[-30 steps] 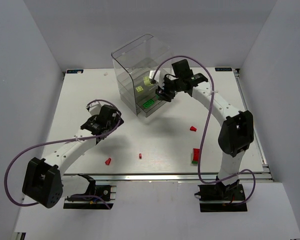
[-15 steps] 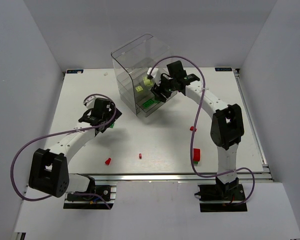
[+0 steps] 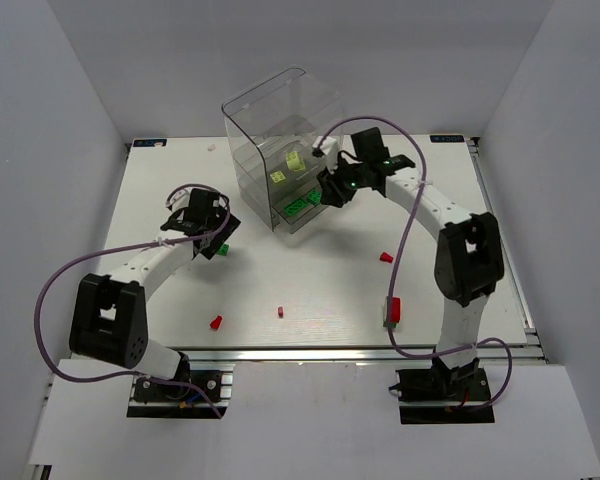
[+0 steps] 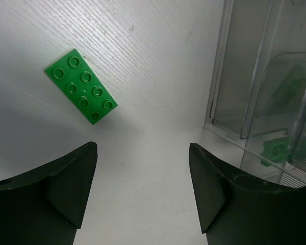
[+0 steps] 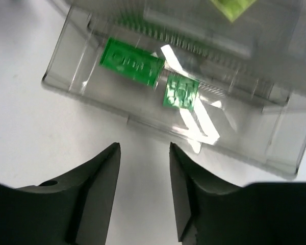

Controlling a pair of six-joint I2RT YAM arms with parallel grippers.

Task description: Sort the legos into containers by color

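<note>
left hand (image 4: 143,176): low over the white tabletop (image 4: 158,56), fingers (image 4: 66,184) spread wide with bare tabletop between them. released, empty.

flat dark green 2x4 studded plastic brick (image 4: 81,87): lies studs-up on the tabletop, turned diagonal, just ahead of the left finger and not touching it. in the overhead view it sits just beside the left hand, on the near side.

clear grey-tinted plastic drawer unit with a tall clear hood (image 3: 270,120): stands at the far middle of the tabletop, to the right of the left hand and apart from it.

right hand (image 5: 143,173): held just in front of the unit's bottom drawer (image 5: 92,94), pointing at its front wall. fingers partway apart, nothing between them. released, empty. cannot tell whether it touches the drawer.

inside the bottom drawer: a long dark green brick (image 5: 132,62) and a smaller dark green brick (image 5: 181,92), side by side, near but apart. a pale yellow-green piece (image 5: 232,7) lies on a higher level. the overhead view shows a second pale yellow-green piece (image 3: 278,177) above the green ones.

loose on the tabletop, all well apart from the unit:
- small red piece (image 3: 216,322), near edge, left
- tiny red piece (image 3: 281,311), near edge, middle
- red piece (image 3: 386,258), beside the right arm
- larger red brick (image 3: 392,310), close to the right arm's base
</note>
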